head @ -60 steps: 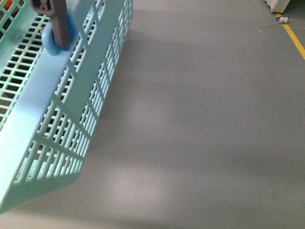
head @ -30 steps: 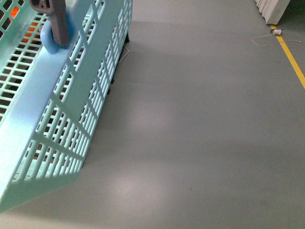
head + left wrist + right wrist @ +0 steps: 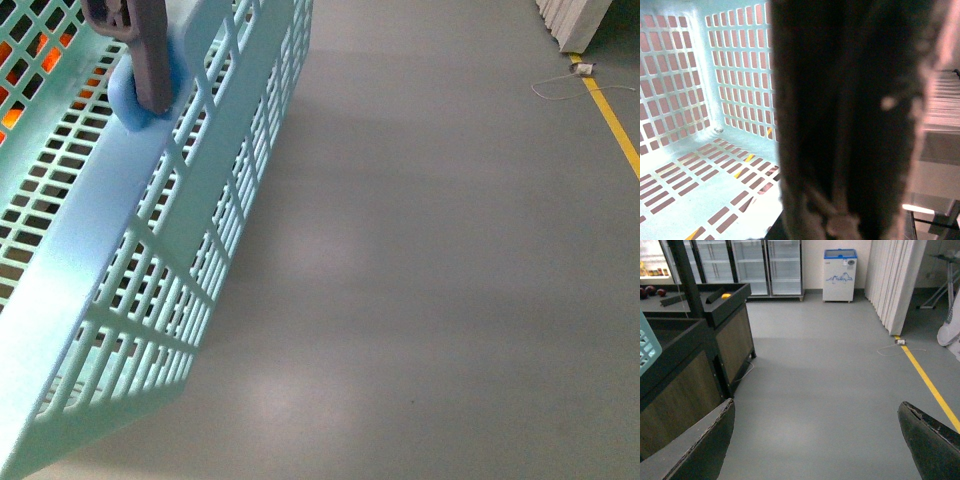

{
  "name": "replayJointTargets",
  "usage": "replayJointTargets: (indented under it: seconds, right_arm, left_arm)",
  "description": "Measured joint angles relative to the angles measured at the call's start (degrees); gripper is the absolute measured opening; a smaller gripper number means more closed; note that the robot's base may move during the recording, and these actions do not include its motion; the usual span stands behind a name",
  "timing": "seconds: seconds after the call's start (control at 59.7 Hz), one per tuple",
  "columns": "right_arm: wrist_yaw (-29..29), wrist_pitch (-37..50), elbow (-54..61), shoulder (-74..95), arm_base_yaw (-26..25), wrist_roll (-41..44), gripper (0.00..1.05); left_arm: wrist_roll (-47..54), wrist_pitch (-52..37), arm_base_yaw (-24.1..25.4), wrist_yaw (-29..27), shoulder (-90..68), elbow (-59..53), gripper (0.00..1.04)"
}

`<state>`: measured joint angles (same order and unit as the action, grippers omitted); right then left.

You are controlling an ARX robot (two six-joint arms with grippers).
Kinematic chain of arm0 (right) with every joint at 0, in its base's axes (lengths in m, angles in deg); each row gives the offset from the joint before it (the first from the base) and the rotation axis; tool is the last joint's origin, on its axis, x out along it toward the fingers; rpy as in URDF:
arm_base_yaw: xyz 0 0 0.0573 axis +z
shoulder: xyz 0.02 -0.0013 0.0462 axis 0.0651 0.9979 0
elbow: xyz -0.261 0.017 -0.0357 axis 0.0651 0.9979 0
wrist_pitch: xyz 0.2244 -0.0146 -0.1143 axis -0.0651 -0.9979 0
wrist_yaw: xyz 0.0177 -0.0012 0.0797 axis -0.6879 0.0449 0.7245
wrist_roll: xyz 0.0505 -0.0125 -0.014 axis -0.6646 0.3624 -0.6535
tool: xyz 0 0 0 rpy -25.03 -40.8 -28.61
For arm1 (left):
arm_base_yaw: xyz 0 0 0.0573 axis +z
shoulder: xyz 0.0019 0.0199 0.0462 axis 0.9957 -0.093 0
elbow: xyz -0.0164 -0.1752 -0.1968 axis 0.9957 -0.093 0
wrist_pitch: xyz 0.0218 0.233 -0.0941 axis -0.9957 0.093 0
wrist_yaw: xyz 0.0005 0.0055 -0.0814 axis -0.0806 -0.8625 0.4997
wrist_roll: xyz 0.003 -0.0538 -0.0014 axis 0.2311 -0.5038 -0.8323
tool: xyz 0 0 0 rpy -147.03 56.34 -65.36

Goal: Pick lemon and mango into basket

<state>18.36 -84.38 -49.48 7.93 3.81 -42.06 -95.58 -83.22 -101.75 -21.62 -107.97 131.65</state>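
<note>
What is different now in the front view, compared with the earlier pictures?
The basket and its brown handle shifted rightward in the picture; more orange shows through the lattice. The yellow floor line has held since half a second ago. No grasp or release is visible.

A teal basket (image 3: 190, 200) fills the left, its slotted wall slanting over grey floor (image 3: 430, 280). A brown handle (image 3: 150, 50) with blue padding (image 3: 130, 95) meets its rim. A yellow line (image 3: 612, 125) crosses top right.

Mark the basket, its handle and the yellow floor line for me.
basket (image 3: 90, 230), front view, on its pale teal top rim.
handle (image 3: 150, 50), front view, on the brown upright bar.
yellow floor line (image 3: 613, 125), front view, midway along the painted stripe.
</note>
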Motion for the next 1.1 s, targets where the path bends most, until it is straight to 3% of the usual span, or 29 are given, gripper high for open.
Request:
replayJointTargets:
  seconds: [1.105]
  right_arm:
    - [0.1, 0.0, 0.0, 0.0, 0.0, 0.0, 0.96]
  left_arm:
    - [0.6, 0.0, 0.4, -1.4, 0.0, -0.1, 0.04]
